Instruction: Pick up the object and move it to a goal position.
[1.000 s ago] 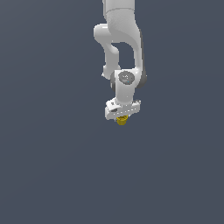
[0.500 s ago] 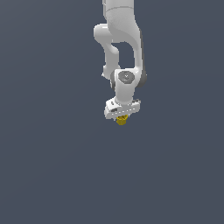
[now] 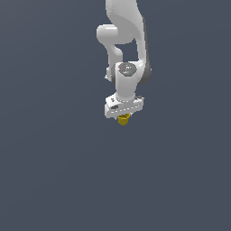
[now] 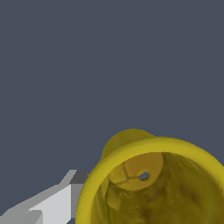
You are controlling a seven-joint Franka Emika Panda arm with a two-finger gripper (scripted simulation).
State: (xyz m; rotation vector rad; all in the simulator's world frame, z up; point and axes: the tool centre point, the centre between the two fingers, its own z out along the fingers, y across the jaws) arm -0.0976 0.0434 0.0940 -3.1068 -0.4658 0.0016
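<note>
Plain dark grey-blue surface (image 3: 54, 171) is filling the bkgd in both views; can't tell what's resting on it.

A simulated scene — flat grey void (image 3: 49, 171), nothing furnished.

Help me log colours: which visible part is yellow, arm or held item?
The small cup-like object under the end effector; the arm is white.
</note>
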